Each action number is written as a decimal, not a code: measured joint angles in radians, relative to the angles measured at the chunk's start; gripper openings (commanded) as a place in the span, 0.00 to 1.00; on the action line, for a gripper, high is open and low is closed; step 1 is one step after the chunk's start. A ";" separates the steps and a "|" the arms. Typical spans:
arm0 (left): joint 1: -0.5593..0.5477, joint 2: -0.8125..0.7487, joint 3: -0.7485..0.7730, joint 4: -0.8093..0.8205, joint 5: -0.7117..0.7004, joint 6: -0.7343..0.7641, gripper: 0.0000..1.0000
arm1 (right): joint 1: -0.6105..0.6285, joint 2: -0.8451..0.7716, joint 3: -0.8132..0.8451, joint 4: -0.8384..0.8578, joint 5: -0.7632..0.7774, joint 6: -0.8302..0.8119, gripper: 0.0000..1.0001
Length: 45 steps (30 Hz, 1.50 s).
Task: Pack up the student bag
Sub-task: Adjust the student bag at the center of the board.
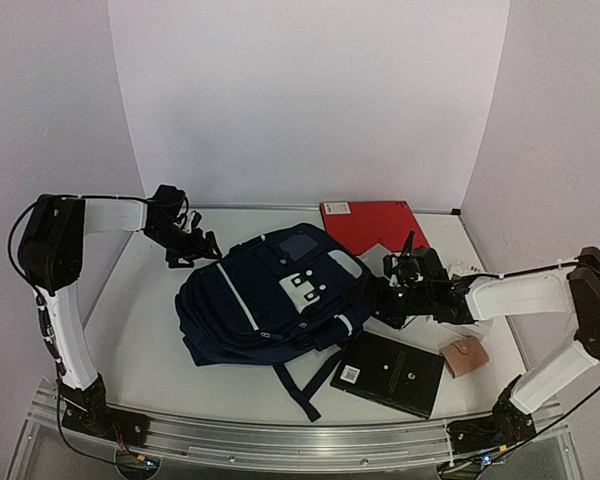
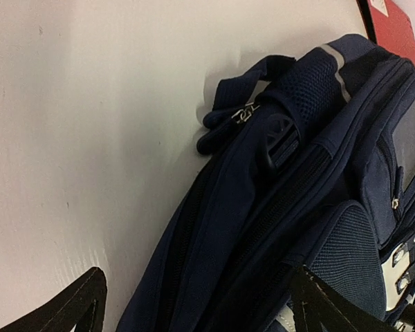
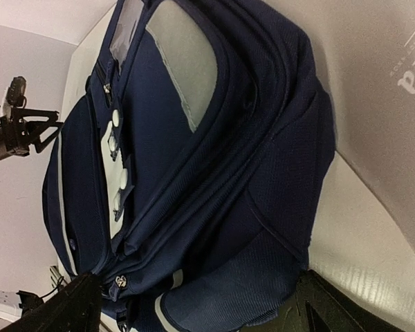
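Both left fingers [image 2: 79, 308] and right fingers [image 3: 62, 308] gape beside the student bag [image 1: 260, 300].

bag [image 1: 270, 295] flat at tabletop [image 1: 140, 350] centre, strap [image 1: 302, 385] trailing from its front toward near edge. folder [image 1: 372, 222] behind bag, to right, near bag's back corner. book [image 1: 388, 372] before bag, to right, near strap. pouch [image 1: 464, 357] just right of book. left fingers [image 2: 69, 308] off bag's back-left corner. right fingers [image 3: 62, 308] at bag's right edge, between folder and book.
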 measured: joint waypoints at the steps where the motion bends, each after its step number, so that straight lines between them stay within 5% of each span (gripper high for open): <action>1: 0.000 0.006 -0.004 0.001 0.012 0.000 0.89 | 0.002 0.021 0.000 0.013 -0.004 0.002 0.86; 4: 0.000 0.009 -0.029 0.020 0.054 -0.006 0.82 | 0.008 0.077 0.008 0.037 -0.011 0.003 0.79; 7: 0.000 0.009 -0.069 0.055 0.118 -0.017 0.60 | 0.017 0.119 0.027 0.055 -0.014 0.001 0.63; 10: 0.004 0.007 -0.106 0.083 0.144 -0.031 0.28 | 0.025 0.149 0.051 0.061 -0.010 -0.004 0.27; 14: 0.018 -0.027 -0.158 0.114 0.183 -0.029 0.06 | 0.025 0.176 0.089 0.052 -0.004 -0.012 0.01; 22: 0.019 -0.283 -0.293 0.078 0.152 -0.102 0.00 | 0.032 0.174 0.300 -0.097 0.041 -0.107 0.00; 32: -0.108 -0.576 -0.365 0.023 0.087 -0.179 0.00 | 0.028 0.235 0.795 -0.374 0.240 -0.364 0.00; 34: -0.165 -0.588 -0.384 0.023 0.098 -0.192 0.00 | 0.016 0.297 0.901 -0.390 0.278 -0.425 0.09; 36: -0.226 -0.590 -0.402 0.023 0.126 -0.201 0.03 | 0.006 0.369 0.994 -0.394 0.316 -0.486 0.29; 40: -0.356 -0.577 -0.415 0.015 0.209 -0.206 0.36 | -0.003 0.525 1.173 -0.375 0.378 -0.574 0.79; 43: -0.414 -0.567 -0.414 0.019 0.269 -0.190 0.59 | 0.003 0.578 1.235 -0.370 0.383 -0.618 0.96; 45: -0.422 -0.576 -0.414 0.038 0.259 -0.186 0.69 | 0.009 0.575 1.229 -0.372 0.385 -0.638 0.98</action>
